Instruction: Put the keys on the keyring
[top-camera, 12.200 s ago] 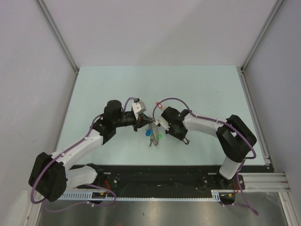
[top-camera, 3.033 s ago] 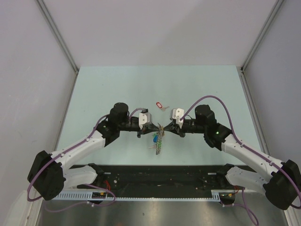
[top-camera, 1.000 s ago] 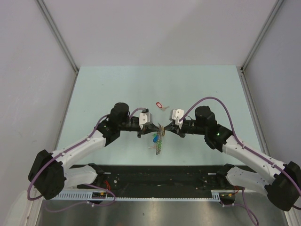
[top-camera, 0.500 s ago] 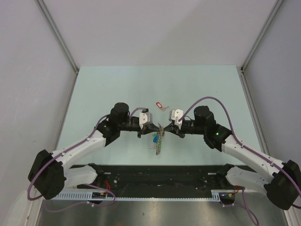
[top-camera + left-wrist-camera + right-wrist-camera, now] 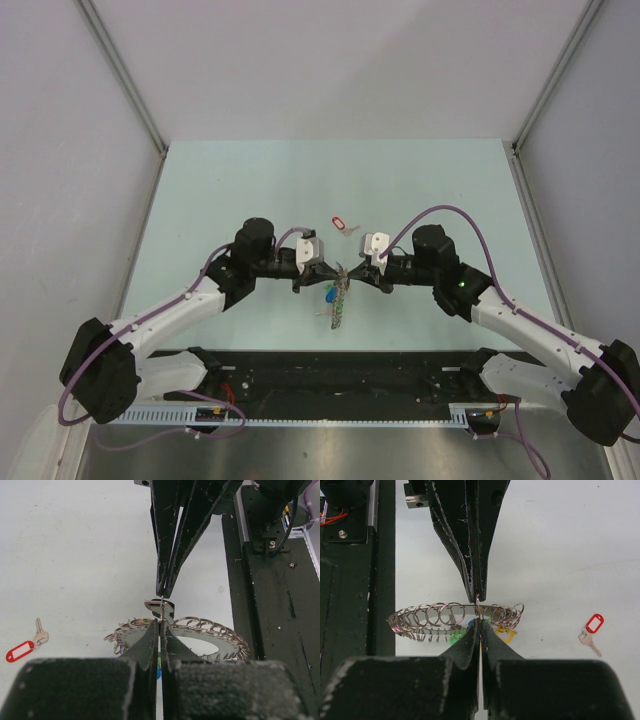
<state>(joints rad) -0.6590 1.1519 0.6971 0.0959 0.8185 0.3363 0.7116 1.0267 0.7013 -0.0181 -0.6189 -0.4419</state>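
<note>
**Pinched from both sides**

Clamped tip to tip on the keyring (image 5: 338,296) with the left gripper (image 5: 160,626) and the right gripper (image 5: 479,623), each pair of jaws pressed together on the thin wire. Held up above the table (image 5: 420,190), midway between the arms. Looks like a slim grey hoop, crowded with small silver split loops (image 5: 427,614). Green, blue and yellow tags (image 5: 504,634) dangling underneath. Well apart, flat on the table, a red-tagged key (image 5: 340,223).

A pale green table (image 5: 250,180) fills the middle. Plain grey walls (image 5: 340,60) stand at the back, left and right. Thin metal bars (image 5: 120,75) run down the corners. A black strip (image 5: 350,375) and a shiny metal sheet (image 5: 330,450) lie along the bottom.
</note>
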